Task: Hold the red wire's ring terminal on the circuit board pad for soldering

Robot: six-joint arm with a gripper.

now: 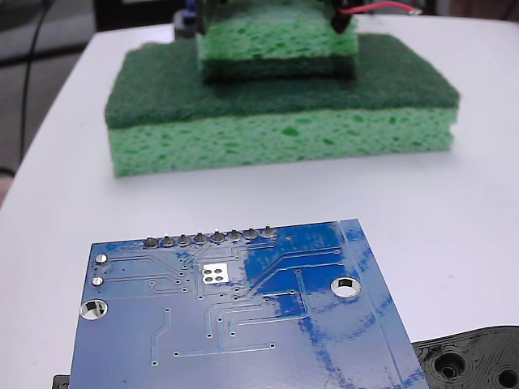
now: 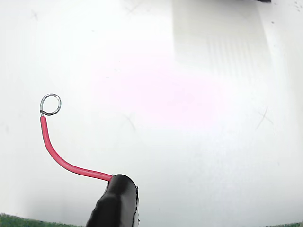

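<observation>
**Ring far from its pad**

Ring and red wire are the things to watch, and they show best in the wrist view.

Fixed view: the blue board (image 1: pixel 243 316) lies flat near the camera, at 6 o'clock in the picture. Its silver pad (image 1: pixel 215 272) faces up with nothing on it, so it is easy to reach from above. A row of dark pins (image 1: pixel 209 238) sits just past the pad, at its 12 o'clock. A black part (image 1: pixel 474 361) peeks in at 5 o'clock. Two green sponges (image 1: pixel 280 121) are stacked far back at 12 o'clock. Up there, at 1 o'clock, the claw (image 1: pixel 342 16) is mostly cut off by the picture edge. The wire (image 1: pixel 381 8) sticks out of it to the right. The wire is well apart from the board.

Wrist view: the wire (image 2: pixel 59 158) comes out of a black tip (image 2: pixel 116 201) at 6 o'clock and bends up toward 9 o'clock. The ring (image 2: pixel 50 104) sits at its far end, over bare white table (image 2: pixel 189 142). I think the claw grips the wire low down so the ring pokes out free and can lie flat on the pad. The claw looks clamped on the wire, since the wire stays up in the air.

The ring is not on the pad yet. It must come down and land right on the small square.
</observation>
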